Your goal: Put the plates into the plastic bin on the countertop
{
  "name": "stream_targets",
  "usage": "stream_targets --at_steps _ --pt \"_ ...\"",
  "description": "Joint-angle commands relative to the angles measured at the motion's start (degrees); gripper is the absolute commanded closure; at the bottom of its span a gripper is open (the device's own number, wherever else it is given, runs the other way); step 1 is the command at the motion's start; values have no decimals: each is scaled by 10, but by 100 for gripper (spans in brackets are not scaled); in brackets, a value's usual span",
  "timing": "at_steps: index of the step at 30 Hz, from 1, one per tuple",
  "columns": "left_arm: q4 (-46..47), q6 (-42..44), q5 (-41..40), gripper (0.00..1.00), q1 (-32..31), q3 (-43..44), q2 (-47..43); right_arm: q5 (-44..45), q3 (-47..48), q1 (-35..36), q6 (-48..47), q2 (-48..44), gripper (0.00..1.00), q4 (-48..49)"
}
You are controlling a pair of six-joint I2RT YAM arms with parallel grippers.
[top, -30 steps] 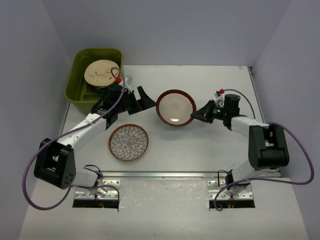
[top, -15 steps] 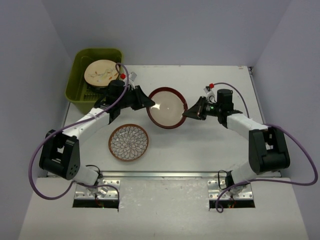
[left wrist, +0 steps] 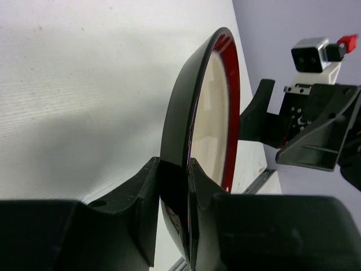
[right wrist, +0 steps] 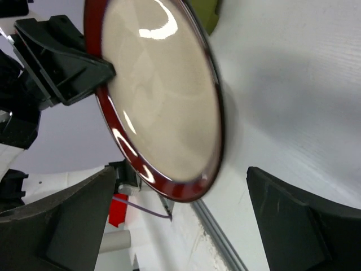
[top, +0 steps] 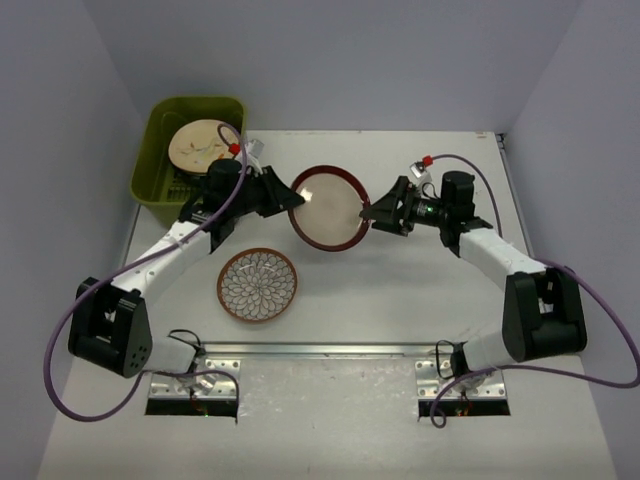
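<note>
From above, the plastic bin (top: 150, 140) sits at the countertop (top: 420, 290)'s far left corner. A cream plate (top: 196, 143) lies in it, its near edge hidden by the left arm's wrist and cable. A flower-patterned plate (top: 258, 284) lies flat near the front left. The left arm reaches from its base toward mid-counter, and the left gripper (top: 284, 195) pinches the left rim of a red-rimmed plate (top: 327, 207), which is tilted. The right arm reaches in from the other side; the right gripper (top: 379, 212) is at the plate's right rim, and contact cannot be made out.

In the left wrist view the plate appears nearly edge-on, its rim clamped between both fingers (left wrist: 141, 192). Its lower edge is cut off.

In the right wrist view the fingers (right wrist: 293, 226) are spread wide on either side of the plate, with its rim between them, not gripped.
</note>
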Motion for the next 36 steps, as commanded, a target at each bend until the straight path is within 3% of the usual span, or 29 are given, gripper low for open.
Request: stream_targets --at_steps 1,8,13,17,23,27,33,35,36 --pt "98 -86 -21 100 54 20 -67 -8 -6 -39 -12 -26 1 5" --pt "77 -165 -76 100 216 40 -78 -21 -42 -90 -24 -54 1 -12" --pt "113 -237 -125 100 326 46 -48 -18 -59 -96 -41 -70 1 -22" --pt "130 -253 -163 100 351 96 29 -5 -78 -96 -53 -85 1 -27" --pt "145 -265 -124 100 370 218 209 -15 -92 -96 -55 -93 1 -27" --pt "122 -252 -126 93 373 299 282 -16 -92 -96 -68 -107 1 -43" --pt "89 -227 -118 94 373 370 352 -11 -95 -96 -80 -115 1 -56" --pt "74 -214 -120 90 372 379 361 -8 -96 -96 -83 -111 1 -58" --pt "55 -211 -125 82 371 383 365 -8 -95 -96 -84 -108 1 -58"
